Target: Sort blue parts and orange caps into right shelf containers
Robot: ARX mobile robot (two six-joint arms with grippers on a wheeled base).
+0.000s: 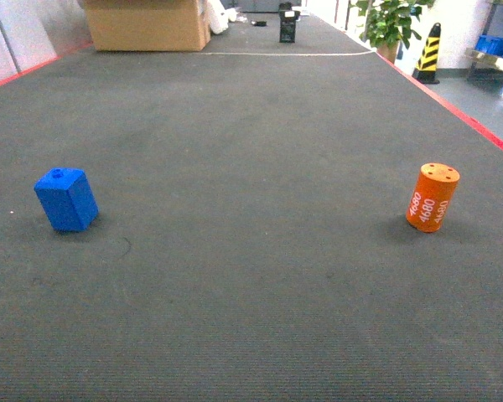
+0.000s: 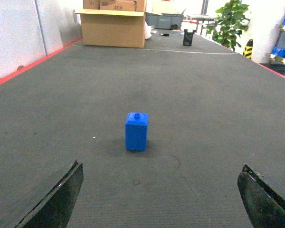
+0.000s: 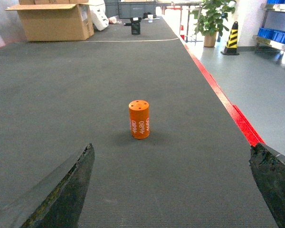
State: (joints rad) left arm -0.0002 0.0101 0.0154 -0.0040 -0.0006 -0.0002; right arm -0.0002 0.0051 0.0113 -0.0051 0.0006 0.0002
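Black fingertips frame the bottom corners of both wrist views, so you can see that each pincer is spread wide with nothing between its jaws: the left gripper faces the blue part, and the right gripper faces the orange cap. Both pieces stand upright on the dark ribbed mat, ahead of the fingers and not touching them. From the head camera you find the blue part near the mat's left edge, its round nub on top, and the orange cap near the right edge, with white "4680" down its side and small holes in its flat top; the two are well apart, with bare mat between them. A red border stripe runs along the mat's right edge, and a grey floor lies beyond it. At the far end of the mat you see an open cardboard box toward the left corner and a small black object near the middle. Off the far right corner stand a potted plant and a yellow-and-black striped cone. Blue crates sit on a metal shelf at the far right.
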